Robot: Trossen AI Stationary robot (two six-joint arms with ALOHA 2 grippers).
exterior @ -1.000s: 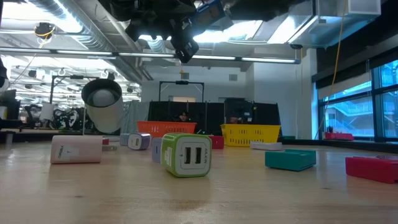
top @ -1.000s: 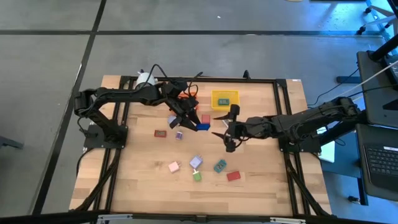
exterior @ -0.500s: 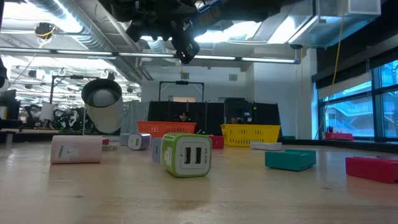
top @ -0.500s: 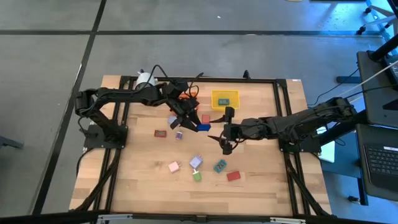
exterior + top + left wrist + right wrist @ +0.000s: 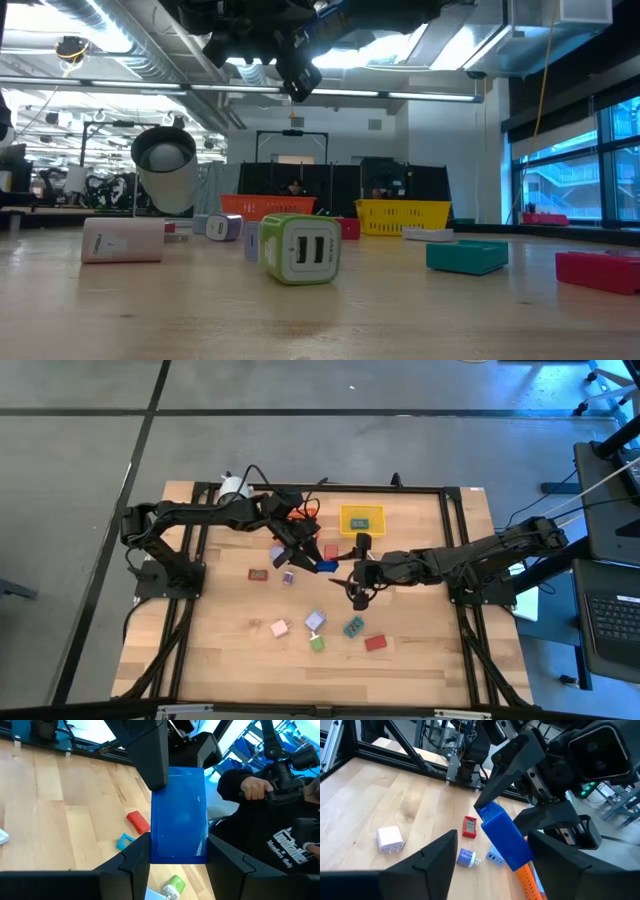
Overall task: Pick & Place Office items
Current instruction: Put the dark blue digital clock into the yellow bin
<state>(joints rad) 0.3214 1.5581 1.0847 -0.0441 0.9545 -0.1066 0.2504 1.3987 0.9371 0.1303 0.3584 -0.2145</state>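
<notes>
Blue block (image 5: 326, 564) clamped in the left pincer (image 5: 318, 559), held above the desk (image 5: 220, 640), just in front of the yellow bin (image 5: 361, 518). Right pincer (image 5: 355, 571) about half open, closing, just beside the blue block on its right, fingers either side of it in the right wrist view. Scattered on the desk, nearer than the yellow bin: red block (image 5: 375, 643), teal block (image 5: 354, 627), green block (image 5: 317, 644), pink block (image 5: 280, 628), lilac block (image 5: 288, 577).
</notes>
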